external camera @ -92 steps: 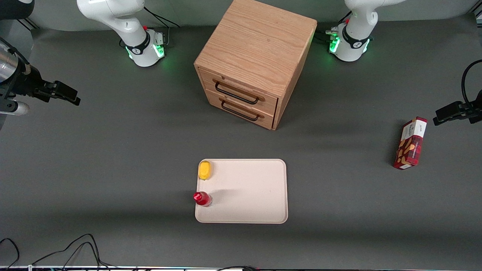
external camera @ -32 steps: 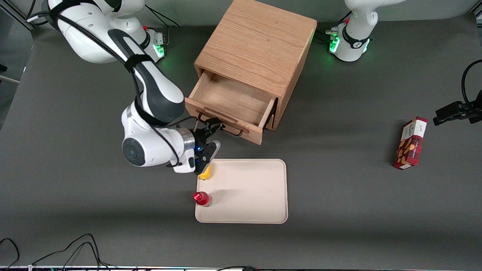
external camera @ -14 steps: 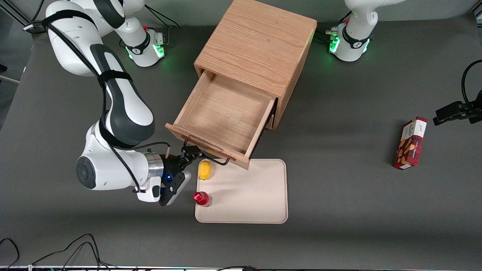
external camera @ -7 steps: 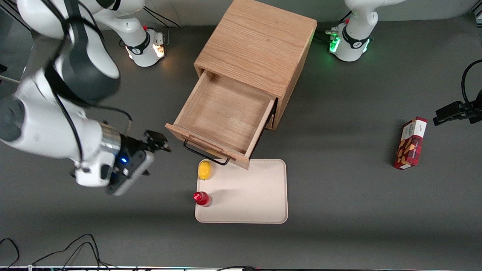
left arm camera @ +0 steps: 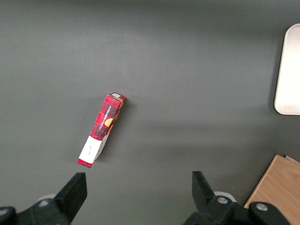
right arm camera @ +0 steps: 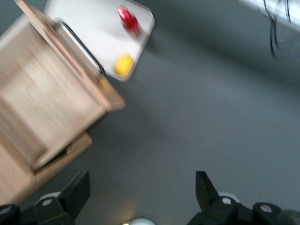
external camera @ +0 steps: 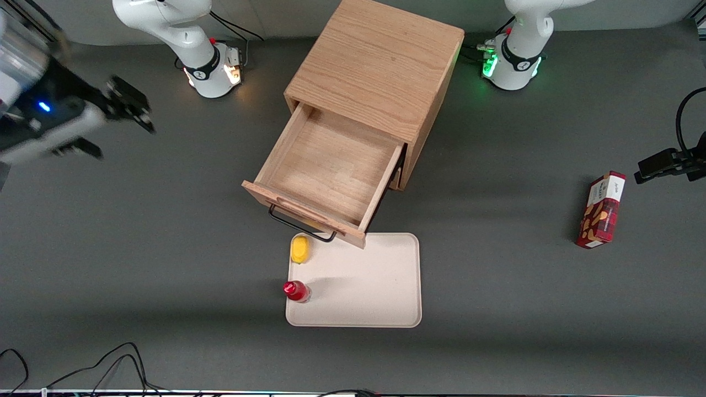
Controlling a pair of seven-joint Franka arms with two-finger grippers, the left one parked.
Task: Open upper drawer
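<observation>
Oak upper drawer (external camera: 325, 168) over tray (external camera: 380, 286); gripper (external camera: 118, 118) apart.

Dark grey table (external camera: 165, 264) with black cables (external camera: 105, 366) along its near edge.

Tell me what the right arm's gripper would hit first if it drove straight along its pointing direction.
Probably the bare dark grey table: the open gripper points at it. The pulled-out light oak upper drawer sits beside that line. Depth unclear.

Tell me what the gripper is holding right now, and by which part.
Nothing. The gripper is open and empty, raised toward the working arm's end of the table, well apart from the upper drawer, which stands pulled out with its black handle free.
</observation>
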